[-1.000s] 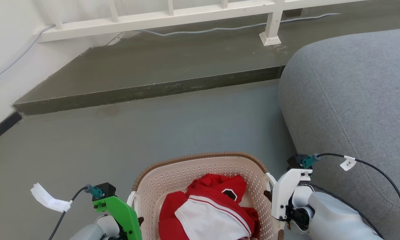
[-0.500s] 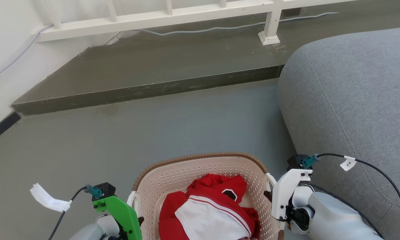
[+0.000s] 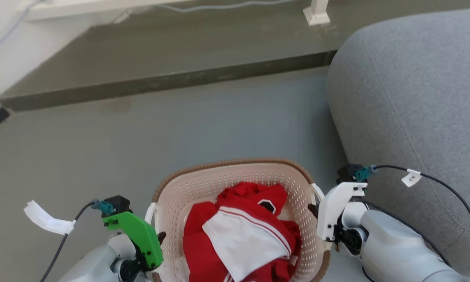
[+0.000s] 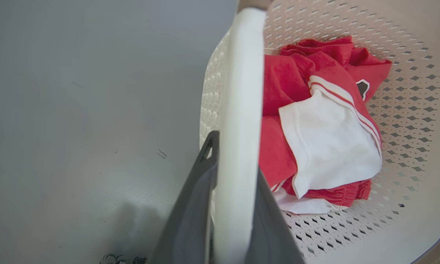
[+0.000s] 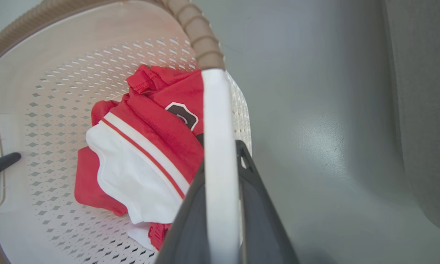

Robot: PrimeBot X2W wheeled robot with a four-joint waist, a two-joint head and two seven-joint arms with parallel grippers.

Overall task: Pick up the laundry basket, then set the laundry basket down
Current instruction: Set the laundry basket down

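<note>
The laundry basket [image 3: 227, 163], cream perforated plastic with a brown woven-look rim, sits at the bottom middle of the head view with red and white clothes [image 3: 238, 231] inside. My left gripper [image 3: 160, 237] is shut on its left white handle [image 4: 241, 91], which runs between the dark fingers [image 4: 194, 205]. My right gripper [image 3: 312, 209] is shut on the right white handle [image 5: 216, 128], with dark fingers [image 5: 263, 220] on both sides. Whether the basket rests on the grey floor cannot be told. The left gripper's fingertip [image 5: 2, 163] pokes through the far handle in the right wrist view.
A grey sofa [image 3: 411, 98] stands close on the right, next to my right arm. A raised dark step [image 3: 160, 82] crosses the floor ahead, with a white railing post foot [image 3: 317, 13] on it. Grey floor [image 3: 180, 133] lies between the basket and the step.
The whole head picture has shifted upward, so the camera has moved. Both grippers keep their hold on the handles; the basket looks slightly nearer.
</note>
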